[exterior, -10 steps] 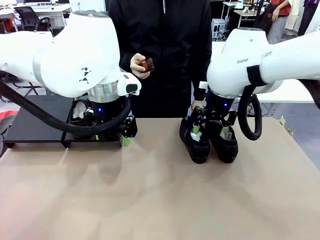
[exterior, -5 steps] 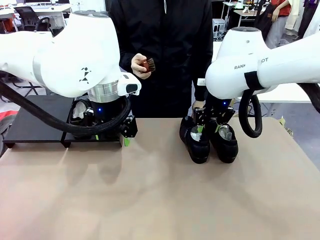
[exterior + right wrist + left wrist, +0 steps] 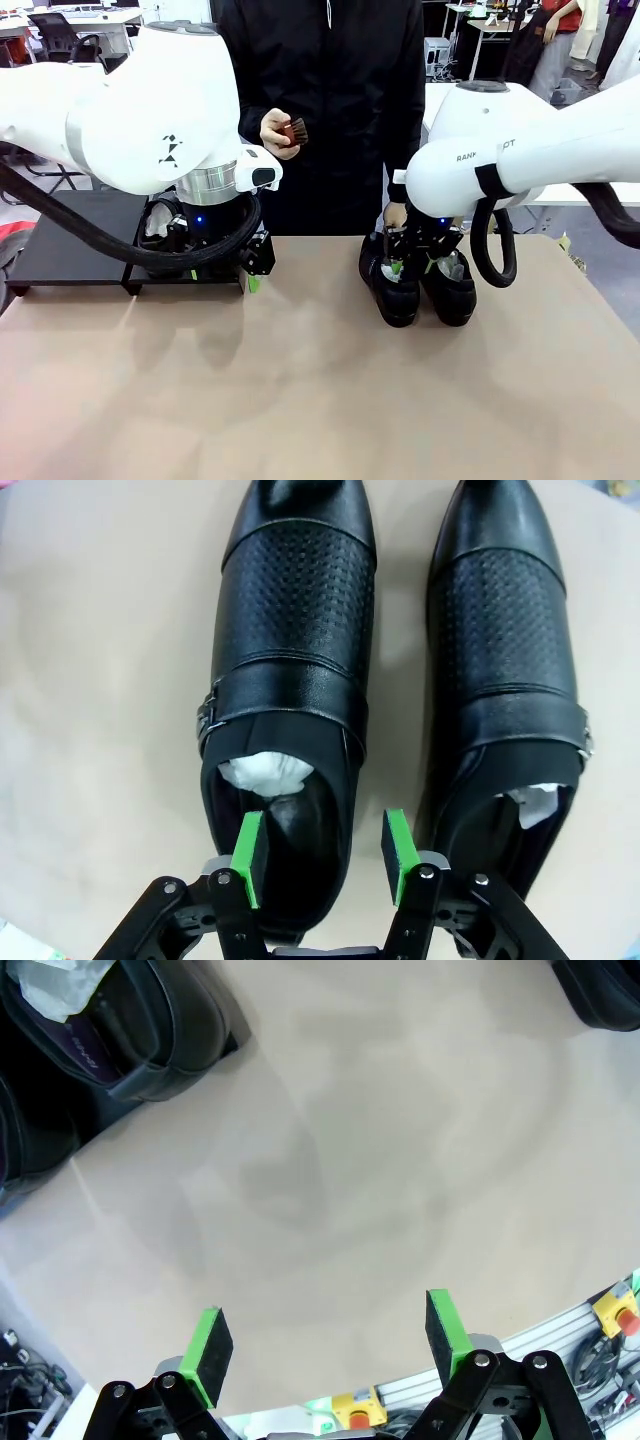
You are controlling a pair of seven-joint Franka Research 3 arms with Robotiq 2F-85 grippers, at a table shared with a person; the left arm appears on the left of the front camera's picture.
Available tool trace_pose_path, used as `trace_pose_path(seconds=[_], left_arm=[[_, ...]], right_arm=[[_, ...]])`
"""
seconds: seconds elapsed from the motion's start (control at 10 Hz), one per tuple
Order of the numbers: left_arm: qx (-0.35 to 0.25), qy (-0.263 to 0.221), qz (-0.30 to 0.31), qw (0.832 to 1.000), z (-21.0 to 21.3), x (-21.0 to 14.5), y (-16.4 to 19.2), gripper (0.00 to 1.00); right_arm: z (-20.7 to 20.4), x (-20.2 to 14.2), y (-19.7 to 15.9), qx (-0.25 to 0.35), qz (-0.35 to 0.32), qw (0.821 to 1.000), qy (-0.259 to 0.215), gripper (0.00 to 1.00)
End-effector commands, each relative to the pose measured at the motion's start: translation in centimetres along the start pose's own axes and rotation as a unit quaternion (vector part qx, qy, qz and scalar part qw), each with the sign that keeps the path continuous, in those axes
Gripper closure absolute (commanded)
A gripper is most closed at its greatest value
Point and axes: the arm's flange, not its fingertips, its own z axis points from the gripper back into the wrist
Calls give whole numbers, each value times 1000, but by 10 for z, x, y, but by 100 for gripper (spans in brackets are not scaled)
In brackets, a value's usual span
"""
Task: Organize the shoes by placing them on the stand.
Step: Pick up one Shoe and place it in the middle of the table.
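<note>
Right pincer (image 3: 322,842): green pads (image 3: 250,860) partly drawn in and straddling the side wall of a shoe. One pad is inside the opening, the other outside. Honestly can't tell if it's biting yet.
Left pincer (image 3: 330,1345): pads wide apart, nothing between them, bare table (image 3: 330,1180) underneath.
Shoe (image 3: 290,630): right under the right pincer, heel nearest it, toe pointing away, paper stuffing (image 3: 262,772) just past the inner pad.
Second shoe (image 3: 510,640): just beside the outer pad, nearly touching the first one.
Stand (image 3: 70,250): well off to the right pincer's left. The left pincer hovers by its near corner, with the parked shoes (image 3: 150,1020) just beyond.
Step, my guess: getting a grip on the collar before the carry.
How to do it well: pinch deep on the wall, not on the stuffing. Lift straight up so the neighbour doesn't get dragged, and keep the sole level on the way over.
Risk: glossy leather, so a shallow pinch could slip.
</note>
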Motion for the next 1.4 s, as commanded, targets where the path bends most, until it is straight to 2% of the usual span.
trace_pose_path(seconds=[0.0,0.3,0.4,0.5,0.7,0.8,1.3], left_arm=[[-7,1,-4,1000,0,-3,3,0],[-7,1,-4,1000,0,-3,3,0],[-7,1,-4,1000,0,-3,3,0],[-7,1,-4,1000,0,-3,3,0],[-7,1,-4,1000,0,-3,3,0],[-7,1,-4,1000,0,-3,3,0],[-7,1,-4,1000,0,-3,3,0]], right_arm=[[-11,3,6,-22,-9,1000,-7,39],[-30,1,5,-39,-9,999,-23,39],[-32,1,6,-44,-6,999,-31,42],[-36,2,5,-32,-12,999,-32,55],[-41,2,6,-39,-11,999,-24,93],[-42,3,7,-41,-11,999,-21,100],[-43,2,6,-52,-15,998,-19,100]])
